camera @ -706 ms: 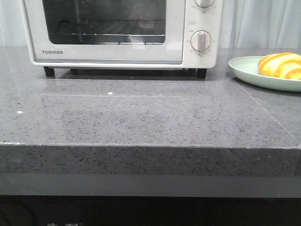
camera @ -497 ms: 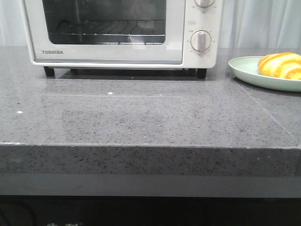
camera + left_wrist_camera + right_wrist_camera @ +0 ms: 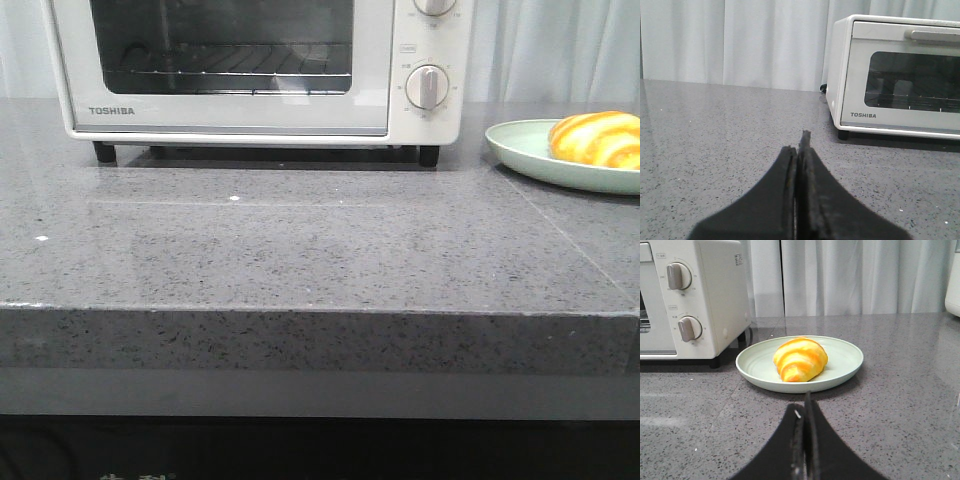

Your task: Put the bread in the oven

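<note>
The bread [image 3: 598, 138], a golden-yellow bun with orange stripes, lies on a pale green plate [image 3: 525, 152] at the right of the counter; it also shows in the right wrist view [image 3: 800, 359]. The white TOSHIBA oven [image 3: 230, 118] stands at the back with its glass door closed; it shows in the left wrist view [image 3: 900, 120] and partly in the right wrist view [image 3: 715, 305]. My left gripper [image 3: 799, 145] is shut and empty, low over the counter, short of the oven's left corner. My right gripper [image 3: 805, 402] is shut and empty, just short of the plate [image 3: 845, 360]. Neither gripper shows in the front view.
The grey speckled stone counter [image 3: 320, 250] has its front edge near me. White curtains [image 3: 740, 40] hang behind. Two round knobs [image 3: 680, 276] sit on the oven's right panel. A white object [image 3: 954, 285] stands at the far right edge of the right wrist view.
</note>
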Robot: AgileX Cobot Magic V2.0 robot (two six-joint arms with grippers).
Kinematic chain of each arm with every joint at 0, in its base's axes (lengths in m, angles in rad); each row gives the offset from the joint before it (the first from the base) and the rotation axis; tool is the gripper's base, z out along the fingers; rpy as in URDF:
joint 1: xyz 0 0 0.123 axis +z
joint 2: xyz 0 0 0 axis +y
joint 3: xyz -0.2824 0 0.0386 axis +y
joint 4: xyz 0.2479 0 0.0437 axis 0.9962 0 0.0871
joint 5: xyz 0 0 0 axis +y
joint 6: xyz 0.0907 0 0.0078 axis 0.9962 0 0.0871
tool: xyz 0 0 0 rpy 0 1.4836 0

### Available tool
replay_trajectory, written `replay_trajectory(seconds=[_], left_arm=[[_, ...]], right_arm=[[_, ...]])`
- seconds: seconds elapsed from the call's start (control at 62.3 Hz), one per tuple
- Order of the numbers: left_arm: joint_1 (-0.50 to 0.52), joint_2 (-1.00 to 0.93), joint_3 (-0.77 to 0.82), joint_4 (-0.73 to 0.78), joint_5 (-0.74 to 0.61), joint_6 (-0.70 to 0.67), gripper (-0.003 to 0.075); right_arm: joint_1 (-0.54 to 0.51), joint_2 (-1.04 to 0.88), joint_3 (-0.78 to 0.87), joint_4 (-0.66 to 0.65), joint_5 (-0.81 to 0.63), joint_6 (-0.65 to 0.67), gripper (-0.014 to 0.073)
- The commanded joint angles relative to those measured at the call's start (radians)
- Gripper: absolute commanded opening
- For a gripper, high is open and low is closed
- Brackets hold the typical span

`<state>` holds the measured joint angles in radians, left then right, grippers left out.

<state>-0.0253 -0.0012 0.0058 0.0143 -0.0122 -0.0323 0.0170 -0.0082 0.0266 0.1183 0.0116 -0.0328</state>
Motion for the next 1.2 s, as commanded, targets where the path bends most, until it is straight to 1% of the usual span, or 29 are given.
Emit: replay_trajectory(seconds=[0.0,0.128,0.225,0.353,0.513,0.674,0.834,0.947,1.075,1.187], left_arm=[[0.002,-0.027,0.028,-0.007,-0.074,0.002,-0.0018],[0.002,-0.027,0.023,-0.007,-0.104,0.002,-0.0018],[0.002,-0.027,-0.008,-0.007,-0.104,0.002,-0.0018],[0.002,-0.027,-0.101,-0.007,-0.070,0.002,-0.0018],[0.002,-0.027,-0.288,-0.007,0.053,0.002,-0.0018],[0.002,0.020,-0.468,-0.007,0.168,0.002,-0.0018],[0.002,0.146,-0.659,-0.007,0.325,0.002,-0.0018],[0.002,0.253,-0.775,-0.007,0.431,0.002,-0.0018],[0.002,0.368,-0.830,-0.007,0.503,0.004,-0.0018],[0.002,0.443,-0.831,-0.007,0.524,0.004,-0.0018]], right_arm=[[-0.003,-0.024,0.000,-0.006,-0.085,-0.010,-0.0071],[-0.003,-0.024,-0.006,-0.002,-0.080,-0.010,-0.0071],[-0.003,-0.024,-0.047,0.025,-0.022,-0.010,-0.0071],[-0.003,-0.023,-0.140,0.025,0.075,-0.010,-0.0071],[-0.003,-0.021,-0.296,0.025,0.181,-0.010,-0.0071],[-0.003,0.024,-0.444,0.024,0.251,-0.010,-0.0071],[-0.003,0.126,-0.596,0.024,0.293,-0.010,-0.0071],[-0.003,0.233,-0.705,0.024,0.353,-0.010,-0.0071],[-0.003,0.342,-0.767,0.024,0.402,-0.010,-0.0071],[-0.003,0.429,-0.776,0.024,0.435,-0.010,-0.0071]])
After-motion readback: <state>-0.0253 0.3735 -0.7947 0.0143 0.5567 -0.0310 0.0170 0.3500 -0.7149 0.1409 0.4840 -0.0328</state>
